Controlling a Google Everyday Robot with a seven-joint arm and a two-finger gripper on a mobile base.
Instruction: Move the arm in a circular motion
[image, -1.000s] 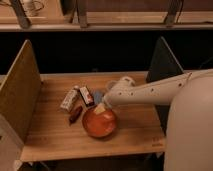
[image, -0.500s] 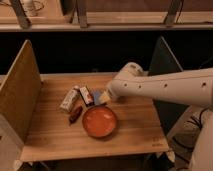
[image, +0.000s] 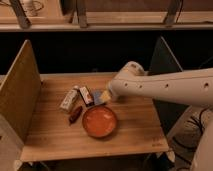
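**A:** Tan-tipped gripper (image: 105, 95): logged at the free end of the arm, over the middle of the light wooden table (image: 50, 137). Whether it is spread or closed cannot be told.

**B:** Position of the arm relative to that tip?

**A:** The big cream-white tubular arm (image: 165, 87) is seen entering from the right edge and reaching leftward, roughly level, across the right half of the table. A rounded joint is noted at its left end, with small dark screw holes along the tube. The gripper is found directly at the lower left of that joint, as the arm's last visible part.

**B:** Items near the tip?

**A:** A round orange bowl (image: 100, 121) is recorded just in front of the gripper. A small blue packet (image: 96, 97) is seen just beside the tip on its left; contact cannot be told. Further left, a small dark-and-red packet (image: 86, 95) and a white oblong packet (image: 69, 99) are noted side by side. A dark red-brown stick-shaped item (image: 75, 114) lies in front of them, near the bowl's left rim.

**B:** Surroundings?

**A:** A tan pegboard side panel (image: 20, 90) is set on the left, a dark side panel (image: 162, 62) on the right behind the arm.
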